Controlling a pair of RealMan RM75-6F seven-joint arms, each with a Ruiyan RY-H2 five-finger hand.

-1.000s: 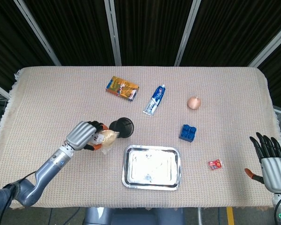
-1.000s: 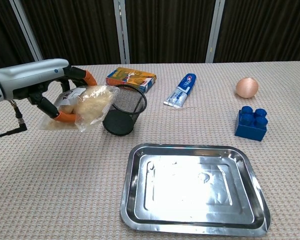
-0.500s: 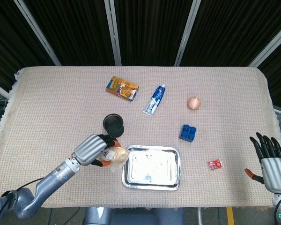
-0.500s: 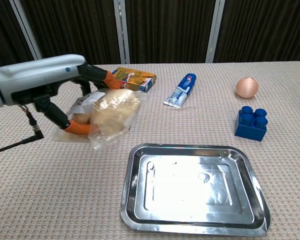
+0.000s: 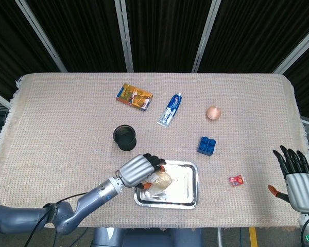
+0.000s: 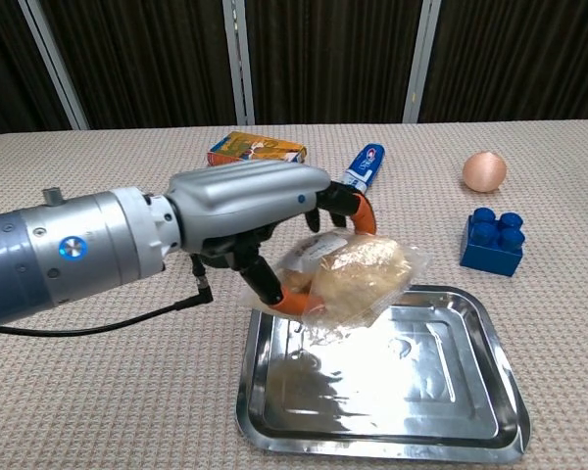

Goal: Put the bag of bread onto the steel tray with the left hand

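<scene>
My left hand (image 5: 138,170) (image 6: 250,211) holds the clear bag of bread (image 5: 159,181) (image 6: 351,276) in its fingers, just above the left part of the steel tray (image 5: 188,193) (image 6: 451,392). The bag hangs over the tray's left side; whether it touches the tray floor I cannot tell. In the head view my right hand (image 5: 294,176) rests at the table's right edge, its fingers spread and holding nothing. The chest view does not show it.
A black mesh cup (image 5: 125,137) stands behind the tray's left side. Further back lie an orange box (image 5: 134,96) (image 6: 256,150) and a toothpaste tube (image 5: 170,109) (image 6: 358,170). An onion (image 5: 213,112) (image 6: 484,170), a blue brick (image 5: 206,145) (image 6: 492,240) and a small red packet (image 5: 236,180) are to the right.
My left hand has carried the bag of bread from beside the mesh cup rightward and toward the front, and now holds it over the tray's left part. The right hand has not moved.
</scene>
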